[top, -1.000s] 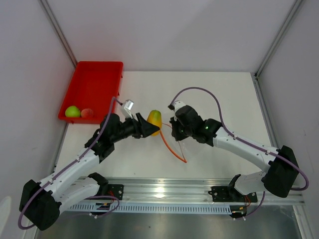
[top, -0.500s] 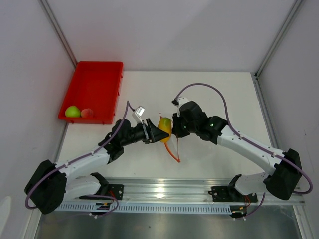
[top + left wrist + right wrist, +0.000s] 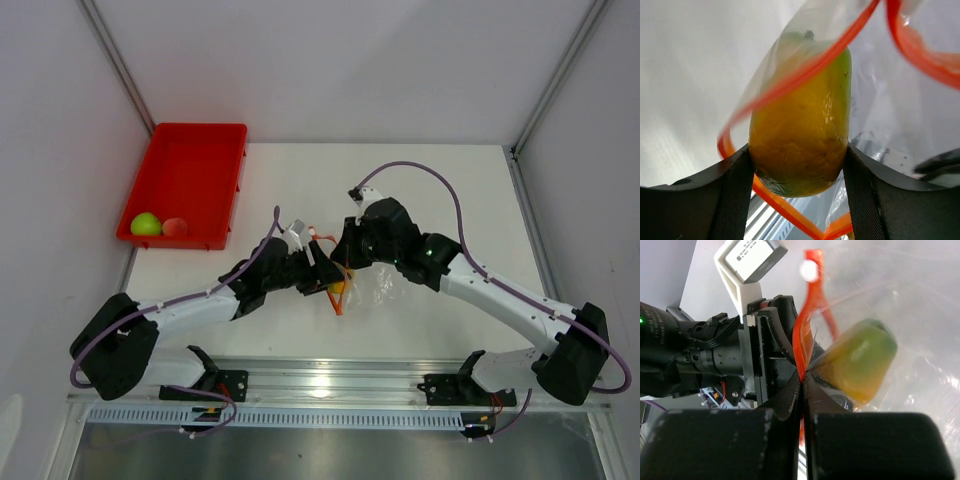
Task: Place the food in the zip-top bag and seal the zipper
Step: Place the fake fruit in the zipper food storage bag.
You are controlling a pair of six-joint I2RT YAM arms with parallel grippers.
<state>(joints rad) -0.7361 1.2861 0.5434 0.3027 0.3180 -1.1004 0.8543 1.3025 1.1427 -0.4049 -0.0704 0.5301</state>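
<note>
My left gripper (image 3: 328, 277) is shut on the yellow-orange fruit (image 3: 799, 135) and holds it inside the mouth of the clear zip-top bag (image 3: 880, 95). The orange-red zipper (image 3: 805, 75) loops around the fruit. My right gripper (image 3: 345, 252) is shut on the zipper (image 3: 805, 340), holding the bag (image 3: 910, 330) up off the table; the fruit (image 3: 857, 360) shows through the plastic. In the top view the bag (image 3: 372, 285) hangs between both grippers. The green fruit (image 3: 146, 224) and the pinkish-orange fruit (image 3: 175, 227) lie in the red tray.
The red tray (image 3: 190, 170) stands at the far left of the white table. Metal frame posts run up at the back left and back right. A rail (image 3: 330, 385) runs along the near edge.
My left gripper has carried the yellow-orange fruit rightward into the bag's mouth. My right gripper has risen with the zipper, and the bag now wraps the fruit.
</note>
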